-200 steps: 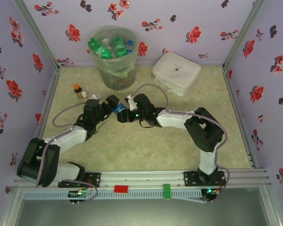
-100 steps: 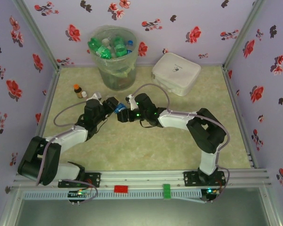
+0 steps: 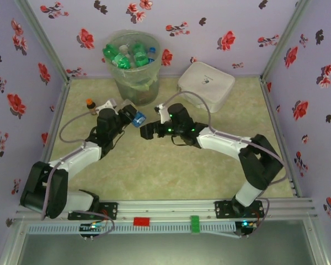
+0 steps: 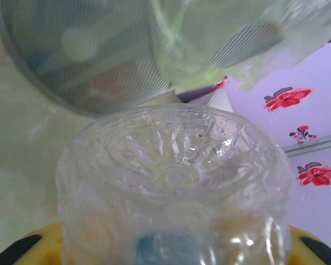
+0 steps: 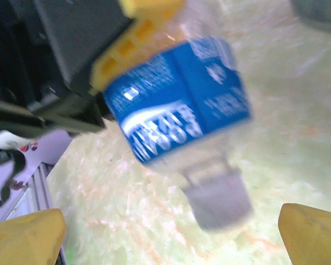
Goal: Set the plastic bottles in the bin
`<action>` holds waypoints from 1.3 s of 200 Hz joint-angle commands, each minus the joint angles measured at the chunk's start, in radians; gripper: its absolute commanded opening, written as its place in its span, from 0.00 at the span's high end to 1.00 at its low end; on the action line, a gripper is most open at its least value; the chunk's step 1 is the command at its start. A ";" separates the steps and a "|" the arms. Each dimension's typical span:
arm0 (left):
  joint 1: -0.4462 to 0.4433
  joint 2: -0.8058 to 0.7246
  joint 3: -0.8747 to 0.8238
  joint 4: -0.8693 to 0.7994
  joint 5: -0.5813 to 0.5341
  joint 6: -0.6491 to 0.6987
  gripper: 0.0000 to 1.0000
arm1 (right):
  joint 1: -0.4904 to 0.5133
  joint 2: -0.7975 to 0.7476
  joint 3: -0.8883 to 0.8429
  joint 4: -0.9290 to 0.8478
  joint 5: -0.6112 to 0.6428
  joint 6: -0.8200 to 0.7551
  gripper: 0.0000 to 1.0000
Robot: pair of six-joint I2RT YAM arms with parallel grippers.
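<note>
Clear plastic bottle with blue label [image 3: 138, 118]: clamped in left gripper [image 3: 131, 114], base pointing at round translucent grey bin [image 3: 135, 88] just beyond; right gripper [image 3: 145, 131] fingers spread wide, empty.

left claw [image 3: 131, 114] clamped on bottle [image 3: 139, 119], right claw [image 3: 145, 131] spread wide

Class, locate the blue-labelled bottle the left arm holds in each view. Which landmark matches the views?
Top external: blue-labelled bottle left of centre, in the left gripper, just below the bin.
Left wrist: its clear base at lower centre, facing the camera.
Right wrist: centre, cap pointing down.
Shared landmark: the bin, whose grey wall is at the left-wrist view's upper left.
</note>
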 commanded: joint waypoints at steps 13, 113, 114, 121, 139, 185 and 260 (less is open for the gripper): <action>0.011 -0.058 0.154 -0.125 -0.031 0.173 0.65 | -0.027 -0.090 -0.045 -0.162 0.210 -0.086 0.00; 0.078 0.224 0.847 -0.461 0.183 0.427 0.65 | -0.042 -0.319 -0.184 -0.293 0.655 -0.111 0.00; 0.078 0.230 0.858 -0.464 0.186 0.428 0.64 | -0.042 -0.320 -0.185 -0.294 0.656 -0.111 0.00; 0.084 0.269 0.925 -0.491 0.202 0.444 0.65 | -0.042 -0.329 -0.191 -0.291 0.656 -0.106 0.00; 0.090 0.373 1.110 -0.548 0.231 0.475 0.65 | -0.042 -0.347 -0.203 -0.288 0.654 -0.095 0.00; 0.099 0.657 1.512 -0.615 0.255 0.508 0.65 | -0.042 -0.377 -0.227 -0.267 0.652 -0.077 0.00; 0.098 0.979 1.861 -0.689 0.178 0.577 0.65 | -0.042 -0.416 -0.243 -0.255 0.664 -0.093 0.00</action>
